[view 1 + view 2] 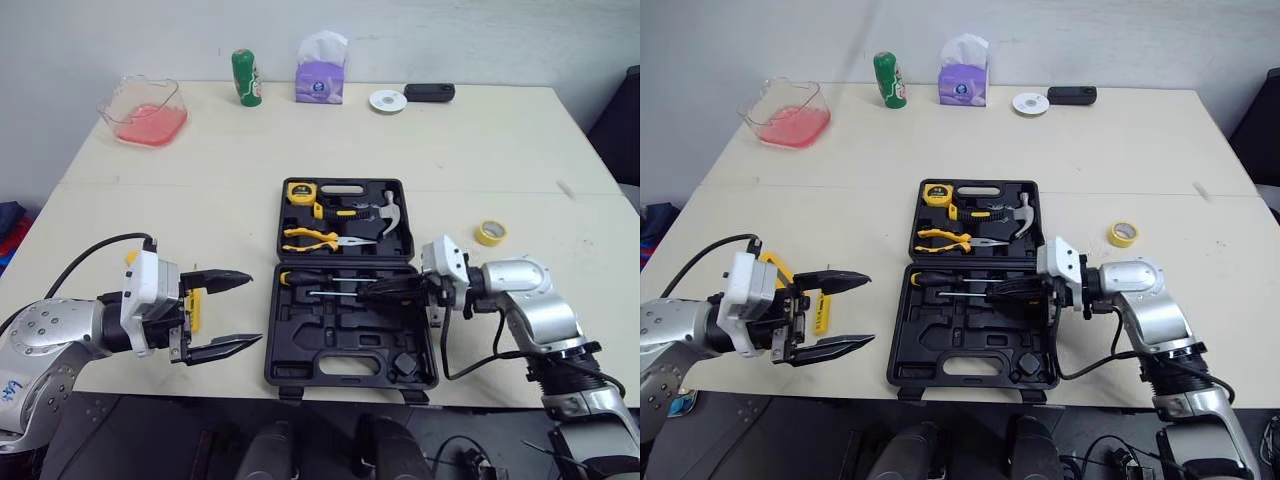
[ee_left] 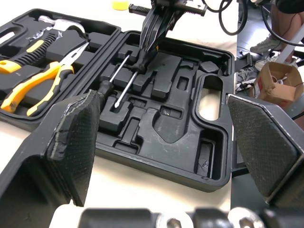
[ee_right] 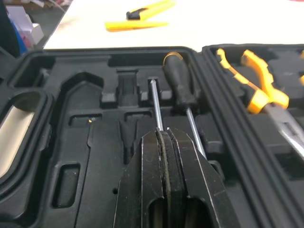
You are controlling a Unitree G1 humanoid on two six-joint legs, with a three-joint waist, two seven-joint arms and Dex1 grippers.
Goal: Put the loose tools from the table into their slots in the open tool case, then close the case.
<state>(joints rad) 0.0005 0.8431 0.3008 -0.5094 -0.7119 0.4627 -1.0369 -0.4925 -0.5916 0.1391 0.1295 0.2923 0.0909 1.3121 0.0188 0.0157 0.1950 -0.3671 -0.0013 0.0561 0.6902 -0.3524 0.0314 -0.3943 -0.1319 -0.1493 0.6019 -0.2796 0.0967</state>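
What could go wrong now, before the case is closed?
The right gripper is shut on nothing, just over a screwdriver; a careless move may knock it out of its slot. The yellow tool lies on the table by the open left gripper; closing the tool case now would leave it out.

pink tub (image 1: pixel 145 112) | green can (image 1: pixel 246 77) | purple tissue box (image 1: pixel 321 70) | white disc (image 1: pixel 388 100) | black device (image 1: pixel 429 92)

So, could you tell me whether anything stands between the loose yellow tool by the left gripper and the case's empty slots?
Nothing visible lies on the table between the yellow tool and the tool case. The right gripper, fingers shut, hovers over the screwdrivers farther right; the empty slots nearest the tool look unobstructed.
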